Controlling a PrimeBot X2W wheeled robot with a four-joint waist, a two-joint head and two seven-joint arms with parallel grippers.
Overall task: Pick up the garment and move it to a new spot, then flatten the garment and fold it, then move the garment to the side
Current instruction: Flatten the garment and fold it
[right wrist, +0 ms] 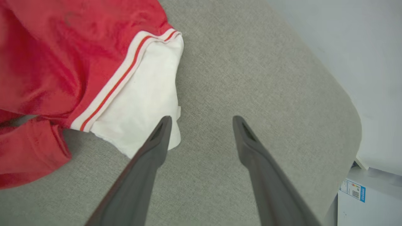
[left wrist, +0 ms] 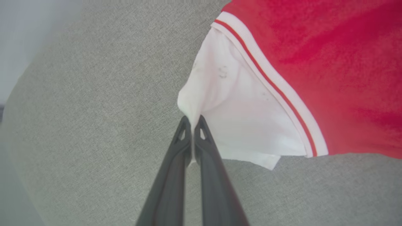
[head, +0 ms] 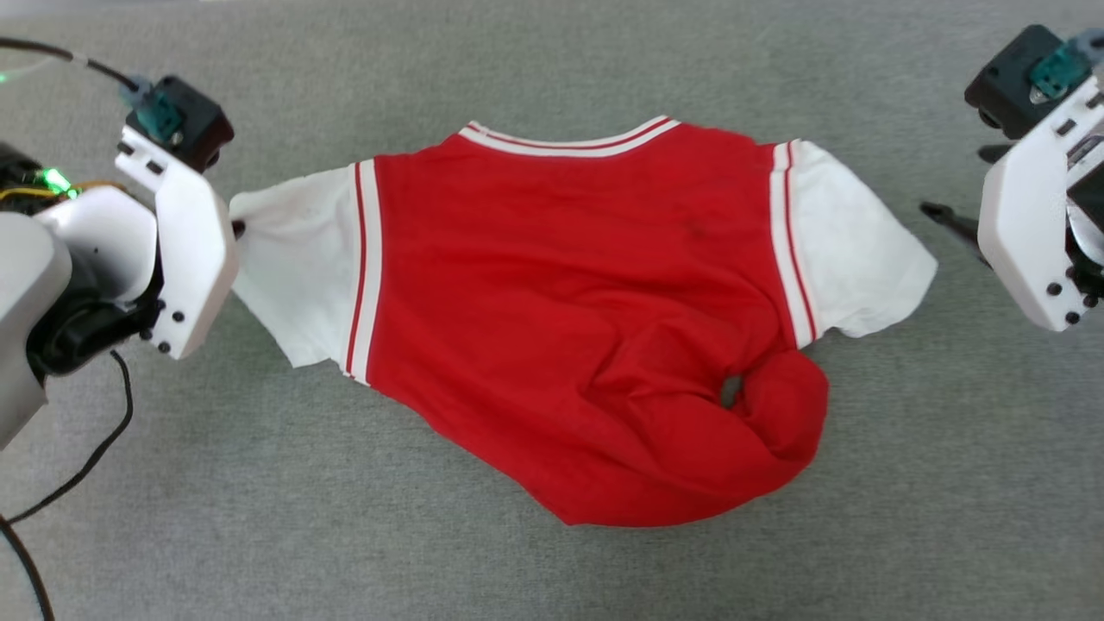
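Observation:
The garment (head: 569, 285) lies spread on the grey cloth-covered table (head: 552, 569), its plain red face up, collar at the far side and white sleeves out to both sides. Its lower right hem is bunched into a rolled lump (head: 776, 414). My left gripper (head: 237, 228) is at the tip of the left sleeve (left wrist: 238, 116). In the left wrist view that gripper (left wrist: 192, 121) is shut on the sleeve's corner. My right gripper (head: 951, 181) hovers open just right of the right sleeve (head: 862, 241). In the right wrist view, one of that gripper's (right wrist: 202, 121) fingers overlaps the sleeve's edge (right wrist: 147, 94).
A black cable (head: 86, 457) trails over the table at the lower left. The table's rounded edge (right wrist: 351, 110) curves near my right gripper, with a white labelled box (right wrist: 355, 191) below it. Bare grey cloth surrounds the garment.

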